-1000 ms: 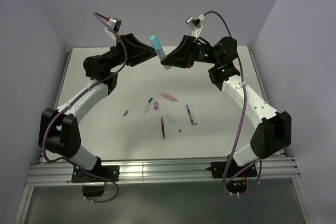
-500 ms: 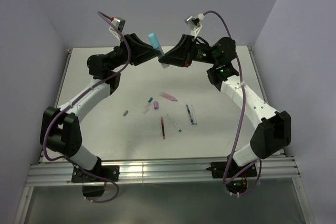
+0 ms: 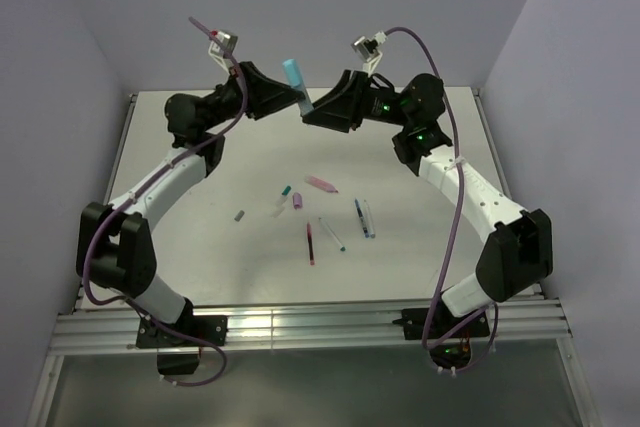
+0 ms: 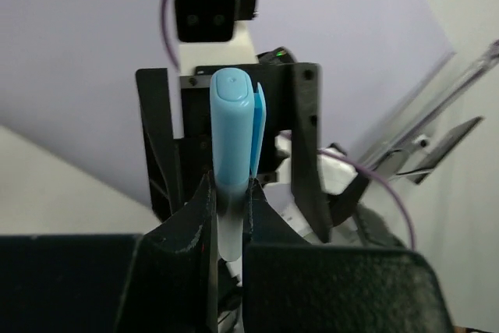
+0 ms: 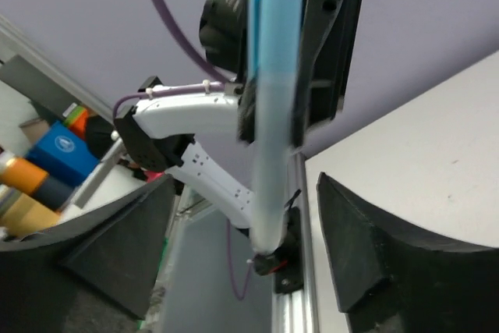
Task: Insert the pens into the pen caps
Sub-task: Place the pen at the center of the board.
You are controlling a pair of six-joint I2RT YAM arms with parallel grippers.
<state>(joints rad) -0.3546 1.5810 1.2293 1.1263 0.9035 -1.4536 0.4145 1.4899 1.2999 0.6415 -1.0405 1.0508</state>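
At 12 o'clock, the left gripper [image 4: 230,220] clamps a seemingly capped light blue pen [image 4: 231,146], the right gripper [image 5: 245,185] stands open, and loose pens [image 3: 310,244] and caps [image 3: 298,200] wait toward 6 o'clock.

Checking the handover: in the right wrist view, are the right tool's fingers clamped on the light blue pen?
No, the right tool has its fingers spread wide either side of the light blue pen, clear of it.
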